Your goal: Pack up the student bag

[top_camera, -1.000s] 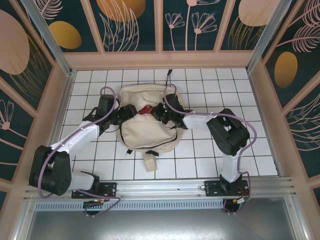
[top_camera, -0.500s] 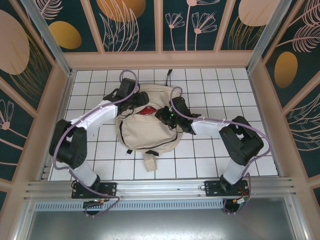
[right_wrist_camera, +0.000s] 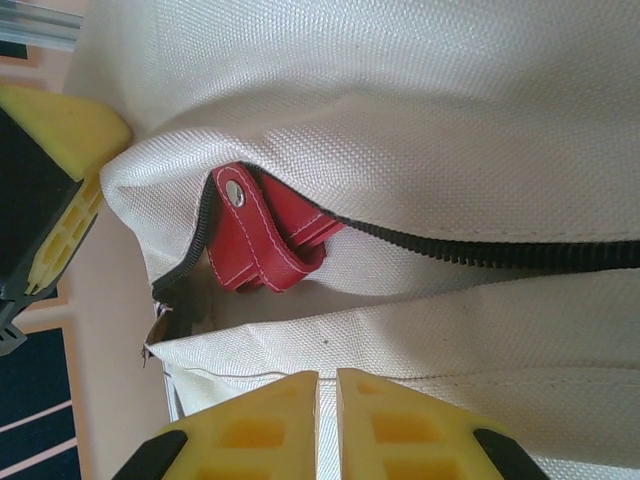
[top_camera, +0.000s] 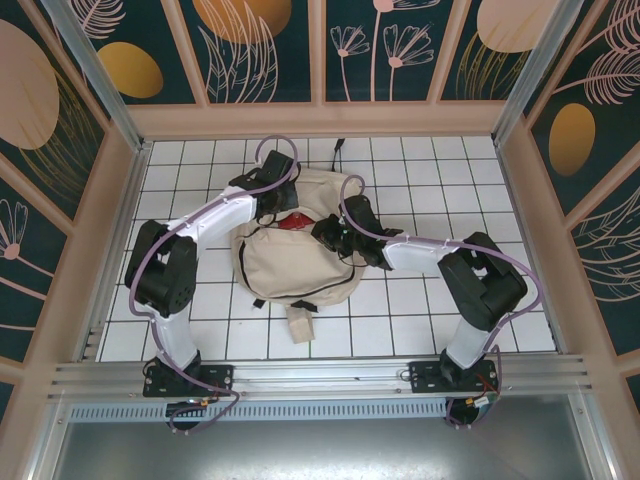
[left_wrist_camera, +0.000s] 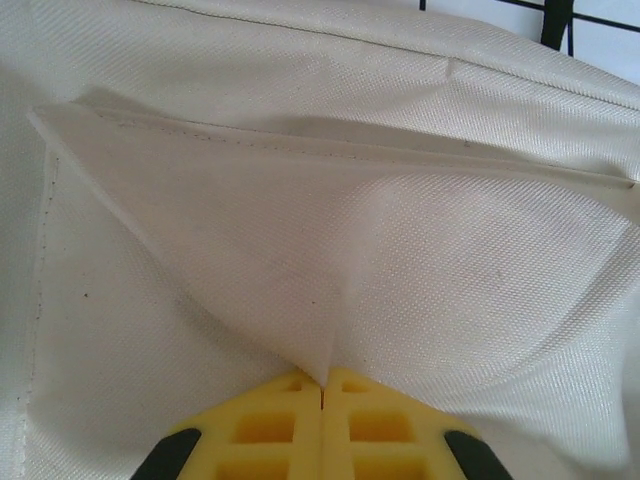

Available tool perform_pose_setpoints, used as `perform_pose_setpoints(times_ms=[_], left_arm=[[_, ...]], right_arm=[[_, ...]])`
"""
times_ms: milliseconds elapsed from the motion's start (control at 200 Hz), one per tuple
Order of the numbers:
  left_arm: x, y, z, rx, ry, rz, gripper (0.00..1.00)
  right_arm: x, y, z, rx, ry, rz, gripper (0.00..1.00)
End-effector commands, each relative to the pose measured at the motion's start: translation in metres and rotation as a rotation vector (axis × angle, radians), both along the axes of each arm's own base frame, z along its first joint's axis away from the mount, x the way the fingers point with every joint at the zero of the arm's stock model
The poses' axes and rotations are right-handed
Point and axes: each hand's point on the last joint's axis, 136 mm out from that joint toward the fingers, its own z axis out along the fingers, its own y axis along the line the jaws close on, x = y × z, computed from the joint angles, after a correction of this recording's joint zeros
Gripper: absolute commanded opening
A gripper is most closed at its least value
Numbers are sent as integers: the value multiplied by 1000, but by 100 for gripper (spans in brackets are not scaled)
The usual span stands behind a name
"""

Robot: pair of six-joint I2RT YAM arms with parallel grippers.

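The bag (top_camera: 300,262) lies at the centre of the tiled counter (top_camera: 420,165). The left fingers (left_wrist_camera: 305,395) are closed, pinching a fold of its cloth. The right fingers (right_wrist_camera: 305,400), nearly together, are empty at the lower lip of its open zip, just below a red strap (right_wrist_camera: 262,245).

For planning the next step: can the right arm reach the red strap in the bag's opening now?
Probably yes: the right gripper is slightly open and empty, and the red strap lies uncovered just ahead.
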Motion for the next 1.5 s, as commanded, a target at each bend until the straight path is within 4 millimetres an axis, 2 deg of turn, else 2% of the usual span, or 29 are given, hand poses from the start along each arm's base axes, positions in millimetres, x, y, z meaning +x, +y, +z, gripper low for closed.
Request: perform_pose_setpoints(times_ms=[0, 90, 125, 135, 155, 285, 425, 685, 820, 920, 1000, 1125, 1225, 1315, 1391, 1461, 1486, 1496], left_arm=[[4, 1, 53, -64, -109, 13, 0], [1, -4, 72, -126, -148, 2, 0], [0, -6, 71, -143, -147, -3, 0], [-2, -6, 81, -158, -165, -5, 0], [-3, -6, 86, -171, -176, -9, 0], [-8, -12, 95, -226, -191, -25, 0], [-12, -14, 86, -237, -165, -37, 0], [-16, -9, 51, -182, -93, -26, 2], [-20, -7, 44, -175, -74, -31, 12], [-23, -1, 50, -177, -82, -24, 31], [-25, 11, 57, -197, -93, -4, 42], [-31, 36, 65, -246, -112, 33, 58], [-40, 59, 61, -249, -108, 74, 64], [-51, 77, 53, -243, -93, 95, 66], [-62, 85, 47, -217, -85, 80, 68], [-76, 84, 40, -186, -74, 5, 71], [-78, 83, 44, -182, -83, -11, 71], [-83, 85, 35, -173, -66, -16, 71]], right_arm=[[3, 3, 6, 15, -47, 22, 13], [5, 5, 8, 22, -58, 26, 12], [5, 7, 10, 26, -64, 34, 12], [5, 7, 10, 28, -66, 35, 12], [5, 8, 11, 31, -68, 39, 12], [6, 13, 13, 47, -77, 58, 12], [7, 18, 15, 53, -89, 75, 12], [14, 24, -7, 11, -64, 45, 8], [23, 29, -10, 7, -74, 43, 8], [32, 33, -4, 6, -109, 35, 8], [38, 36, 2, 7, -142, 31, 8], [46, 39, -1, -6, -153, 26, 7], [46, 39, -1, -35, -160, 31, 9], [40, 32, 13, -67, -192, 40, 12], [32, 21, 26, -116, -236, 48, 21], [24, 9, 34, -171, -261, 52, 30], [21, 4, 35, -188, -265, 54, 34], [20, 2, 37, -193, -270, 55, 35]])
